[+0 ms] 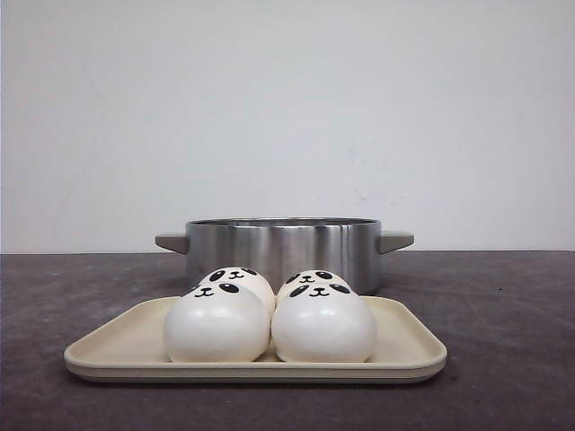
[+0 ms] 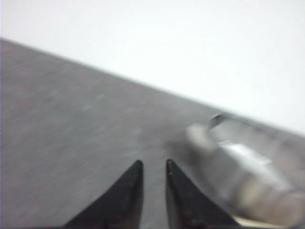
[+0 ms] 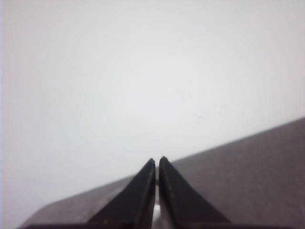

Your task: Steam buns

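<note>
Four white panda-faced buns sit close together on a beige tray (image 1: 117,346) in the front view: front left (image 1: 217,321), front right (image 1: 323,323), back left (image 1: 243,279), back right (image 1: 312,280). A steel pot (image 1: 283,244) with two side handles stands right behind the tray. No gripper shows in the front view. In the left wrist view my left gripper (image 2: 153,163) is open and empty above the dark table, with the blurred pot (image 2: 248,167) off to one side. In the right wrist view my right gripper (image 3: 157,160) is shut and empty, facing the white wall.
The dark grey table (image 1: 503,341) runs back to a plain white wall (image 1: 287,108). The table's far edge crosses the right wrist view (image 3: 248,162).
</note>
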You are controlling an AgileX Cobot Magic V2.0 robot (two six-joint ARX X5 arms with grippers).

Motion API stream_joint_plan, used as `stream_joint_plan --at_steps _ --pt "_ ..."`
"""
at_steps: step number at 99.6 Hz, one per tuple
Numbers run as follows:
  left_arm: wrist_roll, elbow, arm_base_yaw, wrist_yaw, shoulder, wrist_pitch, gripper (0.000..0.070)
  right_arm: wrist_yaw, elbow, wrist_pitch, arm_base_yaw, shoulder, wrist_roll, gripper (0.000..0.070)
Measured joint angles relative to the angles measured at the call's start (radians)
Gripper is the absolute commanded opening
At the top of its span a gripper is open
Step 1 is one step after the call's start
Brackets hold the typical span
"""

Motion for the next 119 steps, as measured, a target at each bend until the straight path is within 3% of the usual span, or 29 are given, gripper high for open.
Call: stream_joint_plan --at_steps 13,29,51,55,59,65,70,72,74,79,88,108,119 --pt "-0.003 0.142 -0.016 0.044 0.079 -0.05 0.0012 -0.008 0.212 -0.193 0.0 0.044 -0.028 0.0005" --pt "0.033 0.345 -0.058 0.046 0.23 -0.127 0.0012 -0.01 0.484 -0.381 0.0 0.174 -0.154 0.0005" --pt "0.162 0.701 -0.076 0.07 0.463 -0.202 0.0017 -0.092 0.725 -0.319 0.0 0.302 -0.214 0.0006" --pt "0.173 0.755 -0.076 0.071 0.497 -0.207 0.0049 -0.109 0.743 -0.296 0.0 0.315 -0.209 0.0006" --pt "0.179 0.8 -0.076 0.074 0.525 -0.21 0.0143 -0.13 0.756 -0.279 0.0 0.327 -0.197 0.0012" --pt "0.182 0.849 -0.076 0.089 0.558 -0.224 0.0396 -0.157 0.759 -0.268 0.0 0.339 -0.178 0.0104" --pt "0.185 0.873 -0.076 0.11 0.575 -0.24 0.061 -0.177 0.758 -0.272 0.0 0.348 -0.164 0.0274" --pt "0.185 0.878 -0.076 0.121 0.579 -0.248 0.0665 -0.185 0.758 -0.275 0.0 0.351 -0.16 0.0367" --pt "0.185 0.881 -0.076 0.13 0.582 -0.254 0.07 -0.196 0.758 -0.279 0.0 0.355 -0.155 0.0418" --pt "0.185 0.881 -0.076 0.153 0.584 -0.277 0.07 -0.215 0.758 -0.29 0.0 0.364 -0.148 0.0559" --pt "0.189 0.881 -0.077 0.168 0.585 -0.336 0.07 -0.258 0.758 -0.311 0.0 0.377 -0.126 0.07" --pt "0.186 0.881 -0.109 0.171 0.581 -0.413 0.07 -0.346 0.758 -0.259 0.002 0.455 -0.031 0.07" --pt "0.171 0.881 -0.143 0.172 0.582 -0.41 0.07 -0.348 0.759 -0.245 0.02 0.521 -0.014 0.07"
